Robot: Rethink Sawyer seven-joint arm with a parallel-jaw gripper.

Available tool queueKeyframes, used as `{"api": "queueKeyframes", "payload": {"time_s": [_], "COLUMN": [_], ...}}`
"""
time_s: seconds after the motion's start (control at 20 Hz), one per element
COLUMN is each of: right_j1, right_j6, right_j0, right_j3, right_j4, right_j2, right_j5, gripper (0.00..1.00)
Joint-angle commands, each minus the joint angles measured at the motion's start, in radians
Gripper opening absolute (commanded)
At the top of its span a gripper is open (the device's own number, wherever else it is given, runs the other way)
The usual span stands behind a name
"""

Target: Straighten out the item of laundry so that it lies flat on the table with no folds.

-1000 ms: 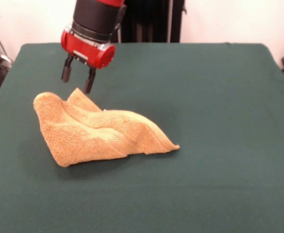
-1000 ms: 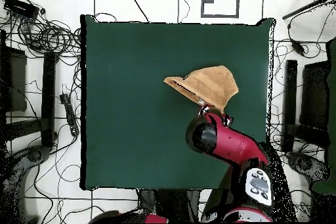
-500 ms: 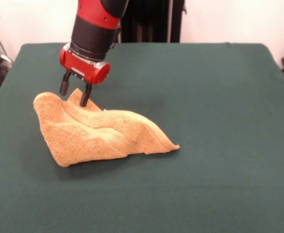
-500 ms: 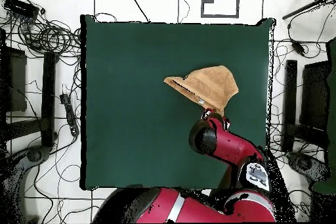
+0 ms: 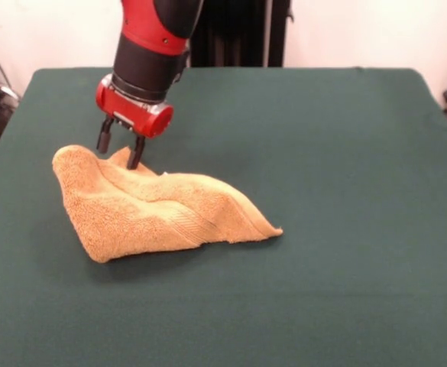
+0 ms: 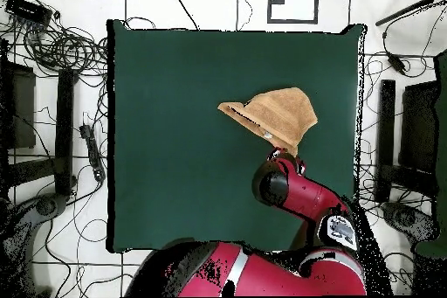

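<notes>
The orange-tan towel (image 5: 150, 209) lies crumpled and folded over itself on the dark green table (image 5: 322, 153), left of centre in the front view. A raised corner flap sticks up at its far side. My gripper (image 5: 119, 151) is down at that flap, open, with one finger on each side of it. In the overhead view the towel (image 6: 279, 113) lies right of centre, and the red arm covers the gripper just below it.
The table's left edge (image 5: 9, 130) is close to the towel in the front view. Cables and stands (image 6: 52, 50) lie on the floor around the table in the overhead view.
The gripper has come down from above the towel to the raised corner flap, staying open. The towel has not moved.
</notes>
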Motion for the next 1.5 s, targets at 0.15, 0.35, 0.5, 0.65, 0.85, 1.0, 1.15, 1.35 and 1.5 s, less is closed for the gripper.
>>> {"api": "queueKeyframes", "payload": {"time_s": [0.15, 0.35, 0.5, 0.65, 0.85, 1.0, 1.15, 1.35, 1.5], "right_j1": [0.004, 0.002, -0.009, -0.02, -0.034, -0.045, -0.051, -0.031, -0.022], "right_j6": [0.221, 0.21, 0.199, 0.184, 0.16, 0.149, 0.146, 0.159, 0.151], "right_j0": [0.061, 0.068, 0.067, 0.064, 0.064, 0.067, 0.068, 0.05, 0.072], "right_j3": [-0.009, -0.017, -0.014, -0.008, -0.008, -0.007, -0.004, -0.019, -0.032], "right_j4": [0.101, 0.111, 0.114, 0.108, 0.095, 0.091, 0.088, 0.088, 0.092], "right_j2": [0.069, 0.067, 0.072, 0.075, 0.073, 0.066, 0.057, 0.061, 0.035], "right_j5": [-0.018, -0.003, 0.03, 0.053, 0.091, 0.12, 0.12, 0.048, 0.059], "gripper": [1.0, 0.0, 0.0, 0.0, 0.0, 0.0, 0.0, 0.0, 0.0]}}
